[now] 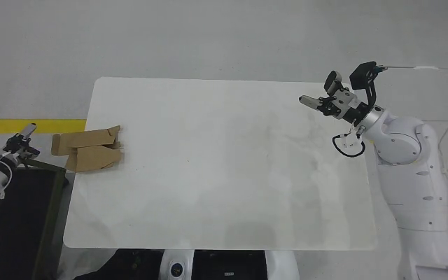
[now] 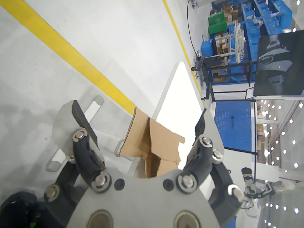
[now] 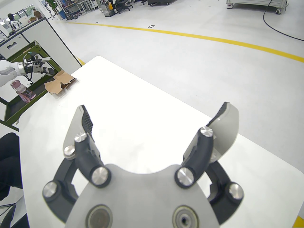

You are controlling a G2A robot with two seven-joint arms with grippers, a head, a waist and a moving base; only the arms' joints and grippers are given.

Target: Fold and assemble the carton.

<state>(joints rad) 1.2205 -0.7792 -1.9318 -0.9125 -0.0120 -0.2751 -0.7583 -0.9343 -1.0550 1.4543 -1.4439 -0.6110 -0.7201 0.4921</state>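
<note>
A partly opened brown carton (image 1: 89, 150) lies on the white table's (image 1: 224, 175) left edge, partly overhanging it. My left gripper (image 1: 21, 143) hovers off the table, left of the carton, open and holding nothing. Its own view has the carton (image 2: 152, 143) ahead between the spread fingers (image 2: 82, 119), not touching. My right gripper (image 1: 313, 102) is open above the table's far right corner, well away from the carton. From the right wrist, the carton (image 3: 59, 81) sits at the table's far end, the left gripper (image 3: 47, 71) just beyond it.
A dark green bin (image 1: 28, 210) stands beside the table's left side, below my left gripper. A yellow floor line (image 1: 42, 125) runs behind it. The table's (image 3: 147, 110) middle is bare white surface.
</note>
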